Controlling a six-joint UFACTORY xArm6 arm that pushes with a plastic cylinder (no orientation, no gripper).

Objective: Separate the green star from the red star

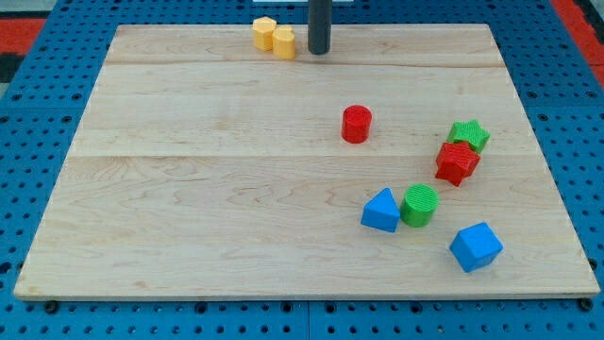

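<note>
The green star (469,135) lies at the view's right on the wooden board (189,189). The red star (457,161) touches it just below and to the left. My tip (320,52) stands near the view's top centre, far up and to the left of both stars, touching no block.
A yellow block (274,37) lies just left of my tip at the board's top edge. A red cylinder (356,124) stands mid-board. A blue triangular block (381,211) and a green cylinder (419,205) touch below the stars. A blue block (476,246) lies at the lower right.
</note>
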